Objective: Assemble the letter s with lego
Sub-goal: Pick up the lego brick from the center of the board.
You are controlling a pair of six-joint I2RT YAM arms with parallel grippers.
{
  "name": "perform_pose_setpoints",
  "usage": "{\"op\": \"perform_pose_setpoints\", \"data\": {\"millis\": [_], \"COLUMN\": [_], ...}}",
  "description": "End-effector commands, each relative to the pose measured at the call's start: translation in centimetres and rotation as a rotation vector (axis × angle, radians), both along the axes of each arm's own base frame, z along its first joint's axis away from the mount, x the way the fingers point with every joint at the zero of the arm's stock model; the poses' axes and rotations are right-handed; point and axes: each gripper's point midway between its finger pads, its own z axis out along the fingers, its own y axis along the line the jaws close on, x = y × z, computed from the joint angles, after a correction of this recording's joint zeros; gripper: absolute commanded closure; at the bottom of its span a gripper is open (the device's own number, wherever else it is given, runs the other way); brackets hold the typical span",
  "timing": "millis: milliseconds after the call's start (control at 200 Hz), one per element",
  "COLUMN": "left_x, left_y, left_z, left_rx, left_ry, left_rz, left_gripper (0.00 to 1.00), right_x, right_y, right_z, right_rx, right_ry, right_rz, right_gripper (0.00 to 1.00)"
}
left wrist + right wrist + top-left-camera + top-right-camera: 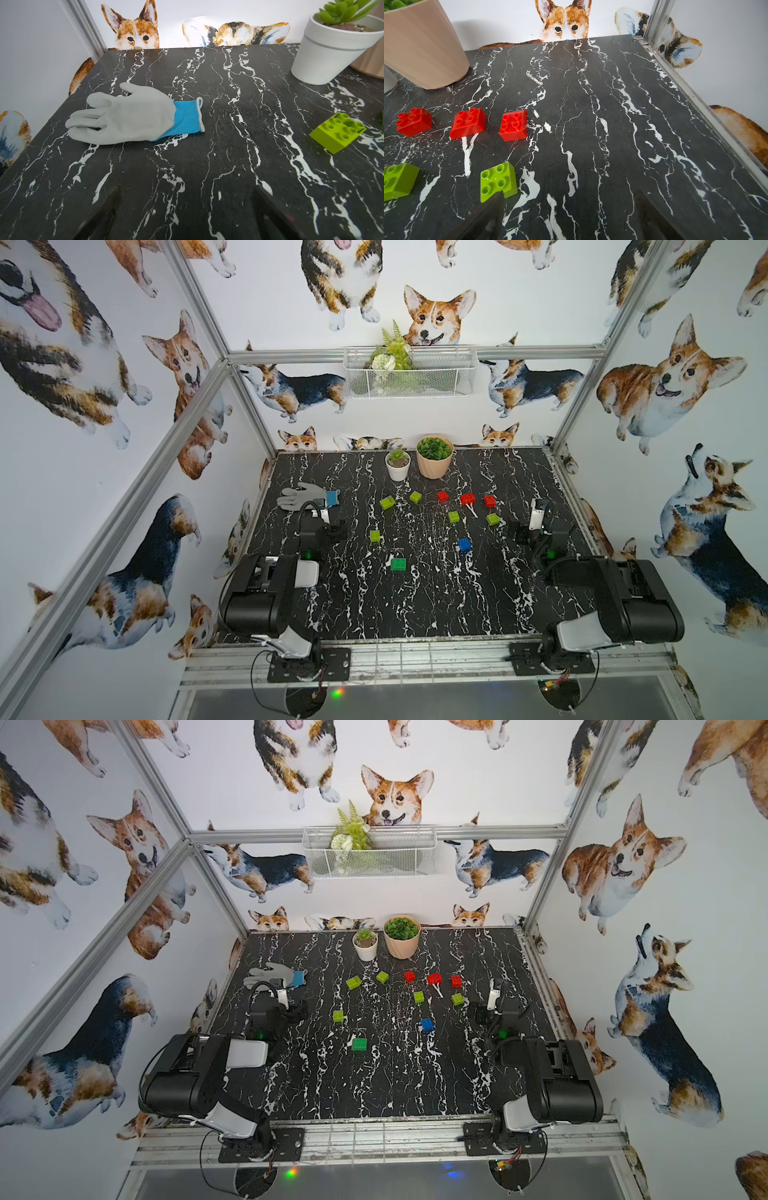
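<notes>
The lego lies scattered on the black marbled table (pixel 415 605) in both top views. Several lime green bricks (pixel 387 502) are spread across the middle. Three red bricks (pixel 468 499) form a row toward the back right. A blue brick (pixel 464 544) and a dark green brick (pixel 398 563) lie nearer the front. My left gripper (pixel 188 193) is open over bare table, short of the glove. My right gripper (pixel 569 193) is open and empty, one finger's tip just beside a lime green brick (pixel 498 180), with the red bricks (pixel 513 125) beyond.
A grey and blue glove (pixel 303 495) lies at the back left. A white plant pot (pixel 398 466) and a larger beige pot (pixel 434 458) stand at the back centre. A wire basket (pixel 409 373) hangs on the rear frame bar. Aluminium posts edge the table.
</notes>
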Motion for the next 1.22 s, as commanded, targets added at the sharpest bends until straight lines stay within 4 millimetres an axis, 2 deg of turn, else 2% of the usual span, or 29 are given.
{"op": "perform_pose_setpoints", "data": {"millis": [0, 1036, 1216], "left_x": [0.36, 0.32, 0.41], "left_y": [-0.13, -0.13, -0.11], "left_z": [0.91, 0.95, 1.61], "left_rx": [0.005, 0.006, 0.007], "left_ry": [-0.038, -0.04, -0.029], "left_rz": [-0.012, -0.013, -0.011], "left_gripper": [0.0, 0.0, 0.0], "right_x": [0.51, 0.48, 0.44], "right_y": [-0.18, -0.14, -0.23], "right_z": [1.23, 1.29, 1.66], "right_rx": [-0.003, 0.005, 0.009], "right_ry": [-0.054, -0.056, -0.052], "right_rz": [-0.01, -0.008, -0.016], "right_gripper": [0.0, 0.0, 0.0]}}
